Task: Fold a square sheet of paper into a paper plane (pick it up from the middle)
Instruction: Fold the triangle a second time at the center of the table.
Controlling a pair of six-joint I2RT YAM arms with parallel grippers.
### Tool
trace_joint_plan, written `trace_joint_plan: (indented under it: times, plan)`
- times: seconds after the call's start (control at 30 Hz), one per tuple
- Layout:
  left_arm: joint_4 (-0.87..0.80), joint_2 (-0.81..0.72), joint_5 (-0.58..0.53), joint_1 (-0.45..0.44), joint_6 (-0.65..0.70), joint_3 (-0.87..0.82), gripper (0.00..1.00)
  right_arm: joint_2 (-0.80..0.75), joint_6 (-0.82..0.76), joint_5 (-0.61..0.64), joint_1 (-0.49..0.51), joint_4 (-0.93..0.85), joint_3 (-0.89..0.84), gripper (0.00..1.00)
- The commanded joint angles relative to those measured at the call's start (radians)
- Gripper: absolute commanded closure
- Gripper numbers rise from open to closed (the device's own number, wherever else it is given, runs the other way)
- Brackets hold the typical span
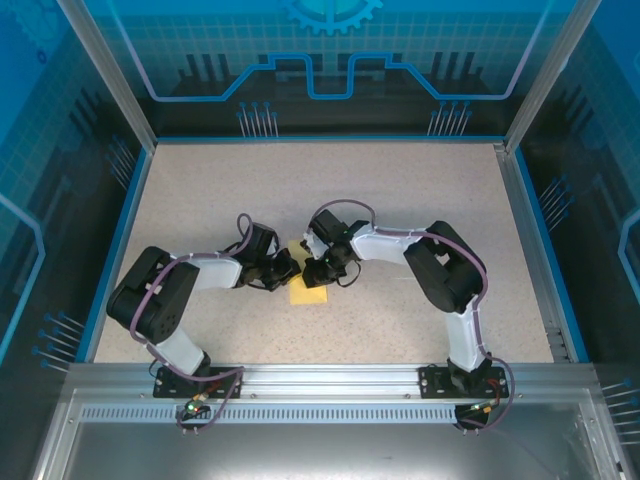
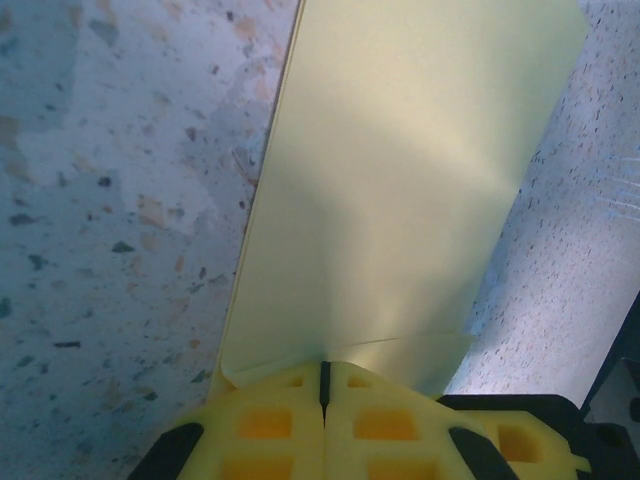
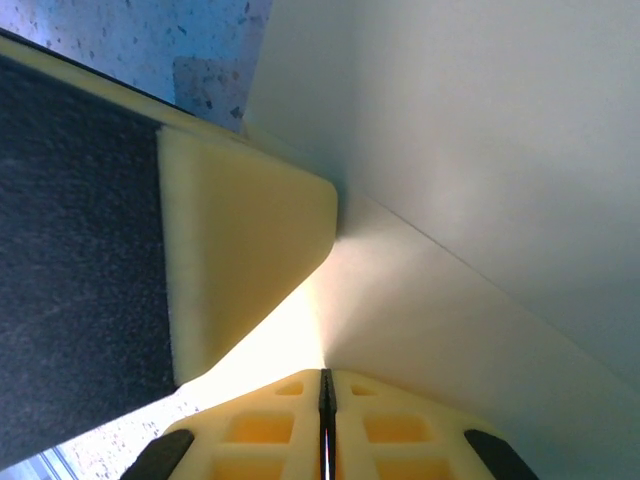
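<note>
Thin creased yellow paper [image 2: 400,180] (speckled table [image 2: 110,220]).

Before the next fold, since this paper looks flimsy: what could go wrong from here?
The left hand and right hand both pinch the thin paper close together; pulling apart could tear it. The hands sit very near each other, so they might bump.

square sheet of paper [image 1: 309,292]: thin, pale yellow, partly folded, not flat. located at the middle of the table [image 1: 400,200], lower part lying on the surface. rises as a tall band with a doubled left edge and a faint cross crease. clamped in the closed left gripper [image 2: 323,378] and the closed right gripper [image 3: 324,385].
</note>
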Motion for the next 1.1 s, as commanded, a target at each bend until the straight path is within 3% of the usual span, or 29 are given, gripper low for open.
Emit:
trace_joint_plan:
  times: [0.0, 0.53, 0.77, 0.9, 1.07]
  plan:
    - [-0.08, 0.043, -0.05, 0.002, -0.003, -0.009, 0.95, 0.021, -0.013, -0.001, 0.008, -0.041, -0.004, 0.9]
    - [-0.103, 0.045, -0.062, 0.033, -0.007, -0.027, 0.96, -0.171, -0.062, -0.046, -0.019, -0.048, -0.273, 0.9]
    - [-0.088, 0.011, -0.025, 0.032, 0.012, -0.012, 0.96, -0.296, -0.046, -0.003, -0.026, -0.026, -0.298, 0.9]
    - [-0.09, -0.073, 0.01, 0.027, 0.025, 0.02, 0.89, -0.381, -0.005, 0.073, -0.036, 0.041, -0.296, 0.87]
    - [-0.097, -0.192, -0.001, 0.02, 0.0, 0.039, 0.73, -0.38, 0.04, 0.157, -0.043, 0.116, -0.278, 0.79]
